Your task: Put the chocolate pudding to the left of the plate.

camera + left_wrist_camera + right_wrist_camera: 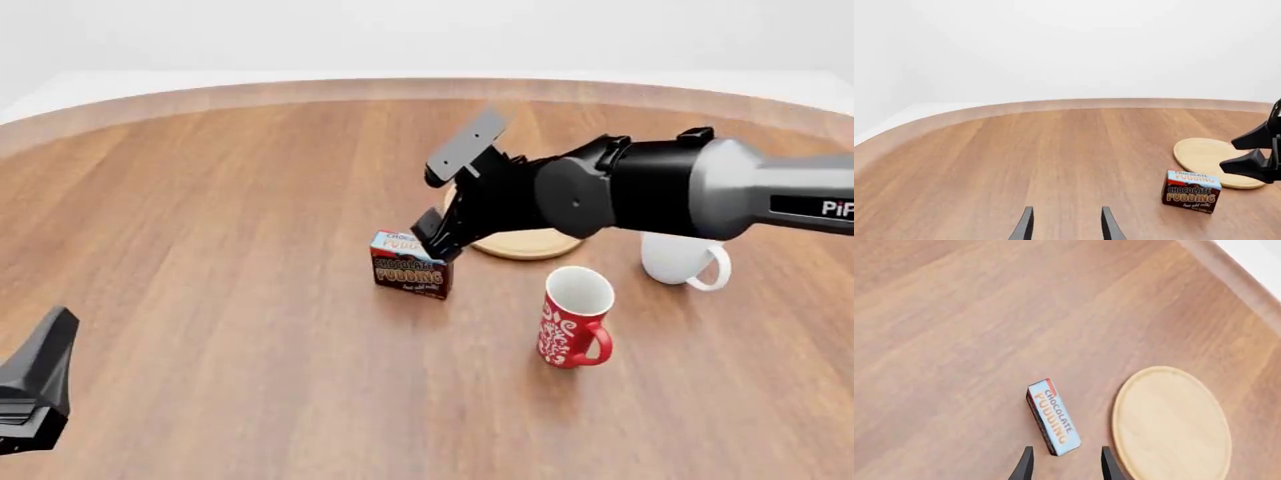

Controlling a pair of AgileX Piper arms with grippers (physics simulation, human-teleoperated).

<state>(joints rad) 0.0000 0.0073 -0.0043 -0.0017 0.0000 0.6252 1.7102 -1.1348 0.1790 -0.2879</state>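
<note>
Wooden table (227, 250) holds the chocolate pudding (410, 264), standing free at nine o'clock of the plate (534, 244). Right gripper (438, 238) hovers over it, fingers apart, holding nothing. Left gripper (1066, 225), fingers apart, waits near seven o'clock.

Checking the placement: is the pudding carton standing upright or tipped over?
Upright: the chocolate pudding stands on the table with its lettered brown front vertical and blue top facing up.
</note>
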